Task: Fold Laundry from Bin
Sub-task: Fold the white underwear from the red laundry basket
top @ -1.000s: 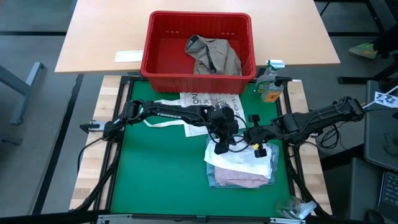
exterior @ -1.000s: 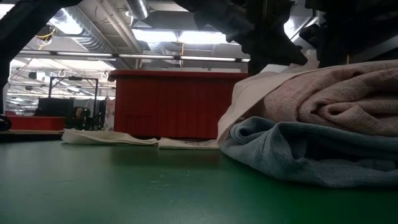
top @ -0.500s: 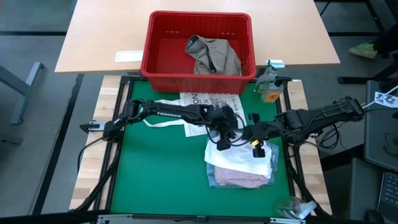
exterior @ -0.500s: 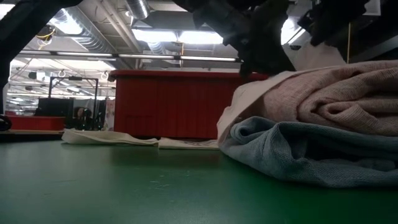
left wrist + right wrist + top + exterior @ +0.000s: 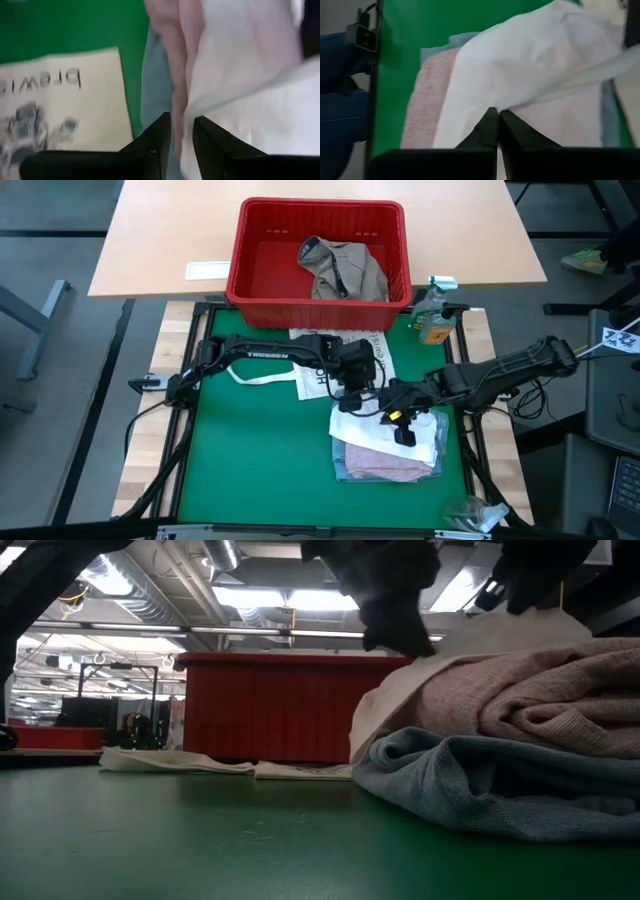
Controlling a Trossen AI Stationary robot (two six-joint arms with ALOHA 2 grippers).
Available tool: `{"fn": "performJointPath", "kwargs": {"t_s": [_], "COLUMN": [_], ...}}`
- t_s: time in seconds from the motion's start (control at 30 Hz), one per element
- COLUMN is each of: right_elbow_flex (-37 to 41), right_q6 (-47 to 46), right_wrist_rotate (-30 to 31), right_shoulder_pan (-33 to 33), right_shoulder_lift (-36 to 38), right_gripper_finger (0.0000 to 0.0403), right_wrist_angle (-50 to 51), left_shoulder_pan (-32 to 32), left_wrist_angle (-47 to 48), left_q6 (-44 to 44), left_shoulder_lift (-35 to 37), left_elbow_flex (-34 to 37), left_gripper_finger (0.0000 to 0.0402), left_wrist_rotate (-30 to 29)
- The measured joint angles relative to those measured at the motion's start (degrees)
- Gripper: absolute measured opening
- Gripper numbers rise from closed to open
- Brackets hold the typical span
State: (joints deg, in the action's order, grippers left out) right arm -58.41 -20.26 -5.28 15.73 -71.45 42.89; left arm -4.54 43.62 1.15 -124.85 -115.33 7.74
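Left tool [image 5: 352, 402] lifted back, slightly parted, right tool [image 5: 400, 424] pinched closed over white garment [image 5: 400, 442]

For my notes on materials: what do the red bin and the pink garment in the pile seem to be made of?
The red bin looks like moulded plastic: smooth walls with rows of slots. The pink garment looks like a soft knit, probably a sweater: fine ribbed, fuzzy texture and rounded folds.

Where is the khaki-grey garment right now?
In the high view the khaki-grey garment lies crumpled inside the red bin, toward its right side, at the table's far edge beyond the green mat.
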Motion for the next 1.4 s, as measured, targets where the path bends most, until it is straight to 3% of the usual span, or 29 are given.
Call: {"fn": "performJointPath", "kwargs": {"t_s": [0.43, 0.63, 1.1, 1.3, 1.4], "right_elbow_flex": [0.0, 0.0, 0.0, 0.0, 0.0], "right_q6": [-6.3, -8.5, -11.5, -11.6, -11.6], "right_wrist_rotate": [-5.0, -5.5, -9.6, -9.7, -9.7], "right_shoulder_pan": [0.1, 0.1, 0.0, 0.1, 0.1], "right_shoulder_lift": [-1.8, -2.5, -4.9, -5.9, -6.2], "right_gripper_finger": [0.0002, 0.0001, 0.0010, 0.0039, 0.0070], "right_wrist_angle": [-2.9, -3.8, -5.8, -6.0, -5.7], "left_shoulder_pan": [1.9, 3.3, 7.5, 9.0, 9.5], "left_wrist_angle": [11.0, 15.2, 17.9, 17.6, 17.7], "left_q6": [3.4, 3.6, 2.0, 1.9, -0.8], "left_shoulder_lift": [1.4, 2.9, 3.0, 3.0, 3.0], "left_elbow_flex": [-0.2, -0.2, -0.2, -0.2, -0.2], "left_gripper_finger": [0.0074, 0.0074, 0.0074, 0.0074, 0.0074], "left_wrist_rotate": [-0.1, -3.4, -4.2, -4.4, -7.3]}}
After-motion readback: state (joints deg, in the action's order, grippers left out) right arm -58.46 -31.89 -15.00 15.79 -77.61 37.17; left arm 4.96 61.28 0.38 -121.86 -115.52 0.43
